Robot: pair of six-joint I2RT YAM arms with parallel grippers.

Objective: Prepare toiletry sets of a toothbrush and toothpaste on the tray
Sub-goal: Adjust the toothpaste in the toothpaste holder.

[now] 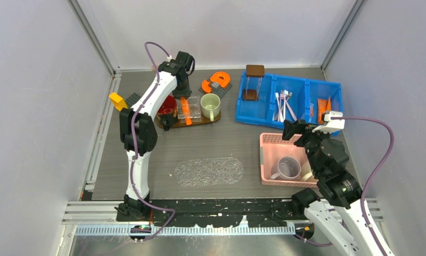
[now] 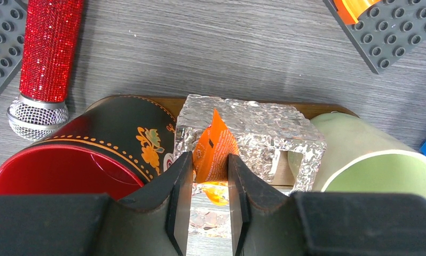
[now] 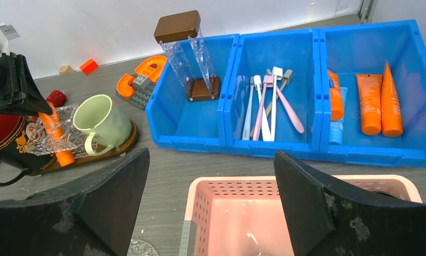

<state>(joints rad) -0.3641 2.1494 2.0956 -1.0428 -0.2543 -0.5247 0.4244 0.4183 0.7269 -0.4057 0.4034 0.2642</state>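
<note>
We're pinching a toothpaste (image 2: 213,144) in the left gripper (image 2: 208,160) over the clear holder (image 2: 264,128) on the tray (image 2: 328,109). Our right gripper (image 3: 211,154) is hanging wide open above the pink basket (image 3: 307,184); toothbrushes (image 3: 264,101) are lying in the blue bin (image 3: 275,149).

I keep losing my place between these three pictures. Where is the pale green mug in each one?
Top external: green mug left of centre, standing on the wooden tray.
Left wrist: green mug at the right edge.
Right wrist: green mug at the left side.
Shared landmark: the clear holder with an orange toothpaste tube in it sits just left of the mug in every view.
</note>
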